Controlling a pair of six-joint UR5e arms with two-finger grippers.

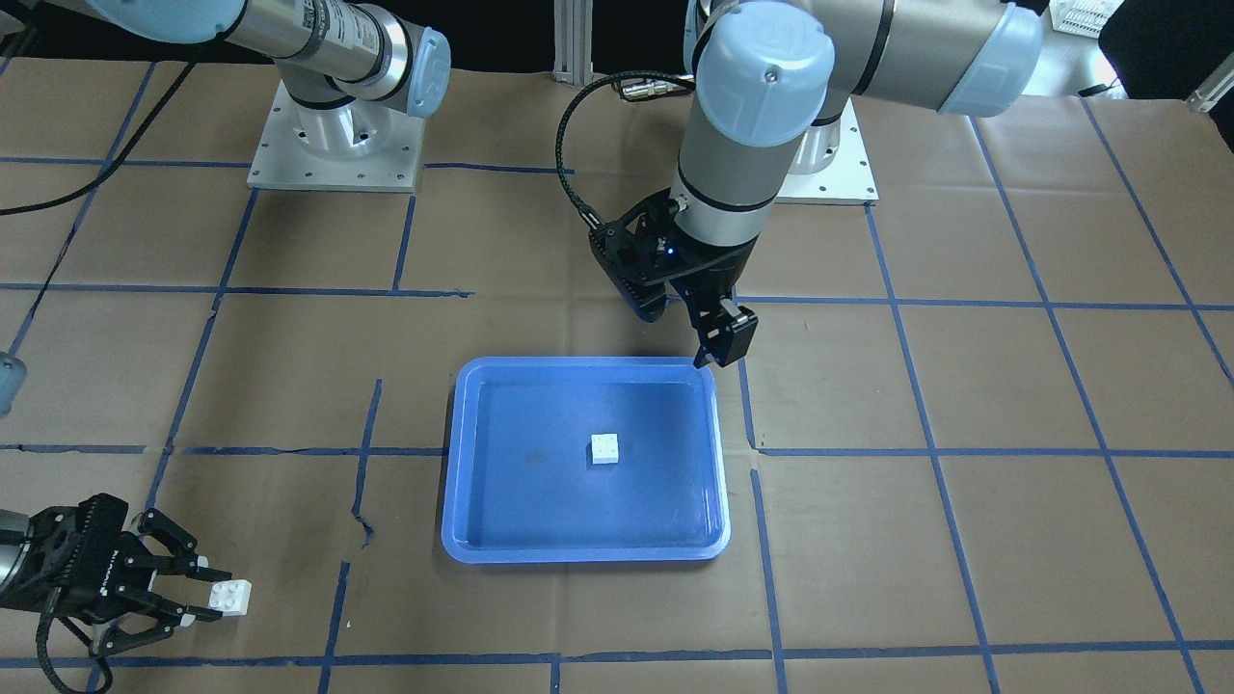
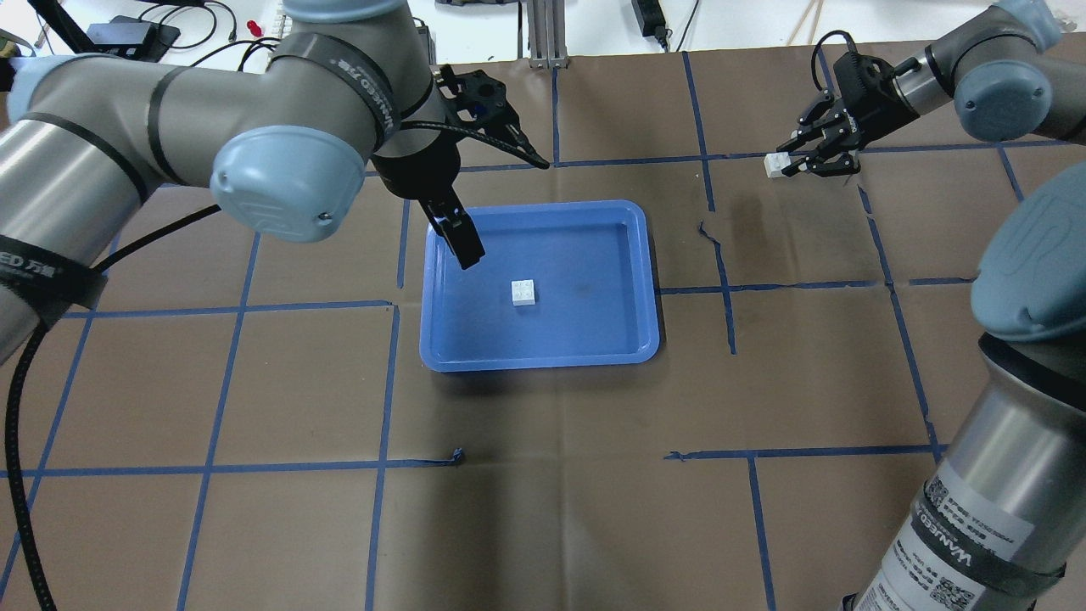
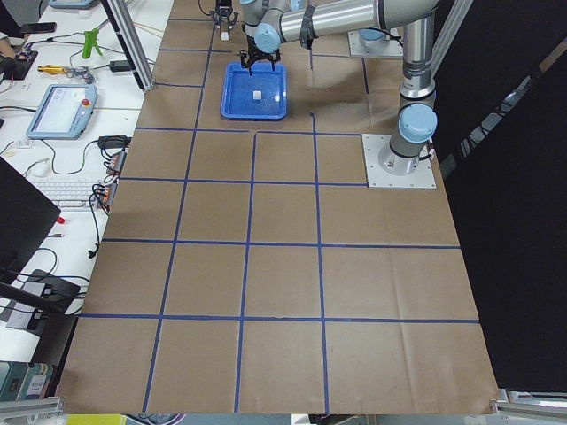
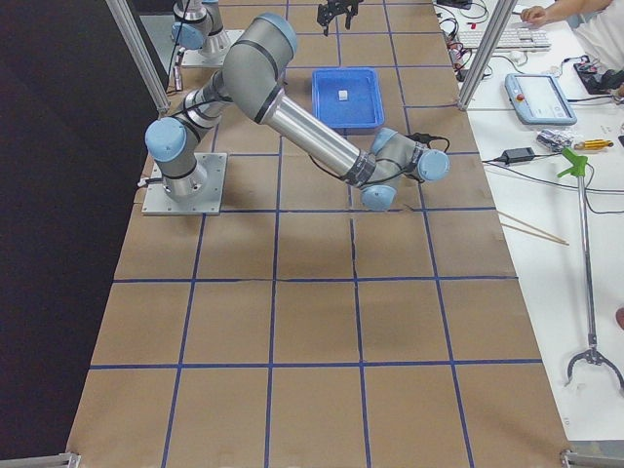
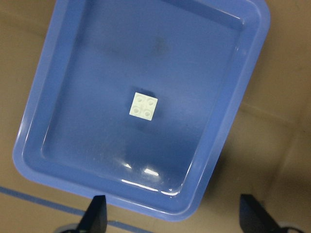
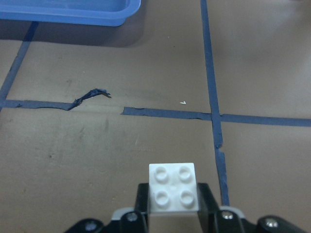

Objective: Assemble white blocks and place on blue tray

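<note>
Where the right gripper point(image 1: 207, 598) hangs at the near corner, it is clamped on a white block point(image 1: 231, 596) by its side walls. I judge the block light, rigid and smooth, best held as it is, with the studs free. Beyond, well apart, the second block point(image 1: 604, 449) sits studs up in the middle of the blue tray point(image 1: 578, 552). Farther on, the left gripper point(image 1: 723, 337) hovers over the tray's corner, fingers apart and empty. The table point(image 1: 964, 386) is flat, taped paper, with ample room.

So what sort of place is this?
Probably a robotics lab: left arm and right arm bolted to a paper-covered table gridded with blue tape, keyboard and control tablet alongside.
</note>
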